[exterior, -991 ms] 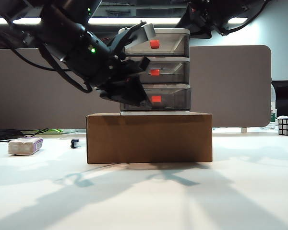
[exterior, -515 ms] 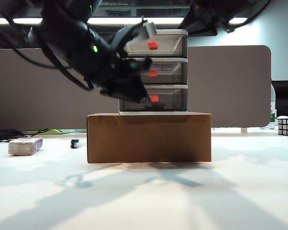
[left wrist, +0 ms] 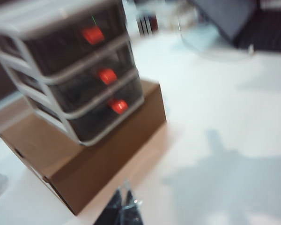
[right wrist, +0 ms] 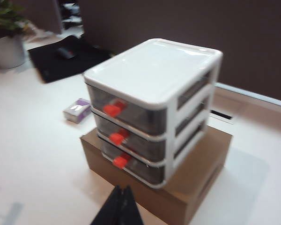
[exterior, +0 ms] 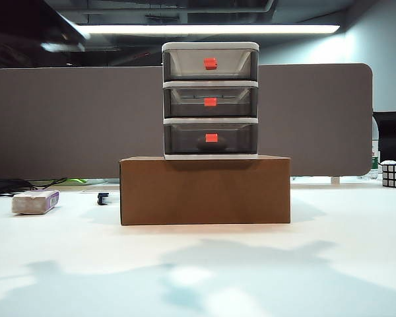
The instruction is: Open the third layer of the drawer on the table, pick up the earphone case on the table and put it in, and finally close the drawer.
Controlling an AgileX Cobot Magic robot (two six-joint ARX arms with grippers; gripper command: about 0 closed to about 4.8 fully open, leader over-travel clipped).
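The white counter (exterior: 343, 264) spreads wide and mostly bare, marked only by soft shadows. On it sits a brown cardboard box (exterior: 205, 190), which serves as a plinth: it raises the drawer (exterior: 210, 100) so that all three tiers face outward at a reachable height. The drawer unit stands upright and square on the box's top, all tiers pushed flush. The third layer (exterior: 210, 138), the lowest tier, is shut, and through its smoky front a dark rounded shape shows behind the red-orange handle (exterior: 211, 138). That is probably the earphone case (exterior: 207, 142) lying inside, though the tint hides its colour. No white case lies on the open counter, so the task looks finished.

Off to the left rests a beige-grey block with a purple end (exterior: 34, 201), beside a small dark clip (exterior: 103, 197); a puzzle cube (exterior: 395, 174) sits at the far right.

Only part of one arm shows in the exterior view. The left gripper (left wrist: 123, 211) hangs clear above the counter in front of the box, fingers nearly closed. The right gripper (right wrist: 119, 208) is closed and empty, poised off the drawer's corner.
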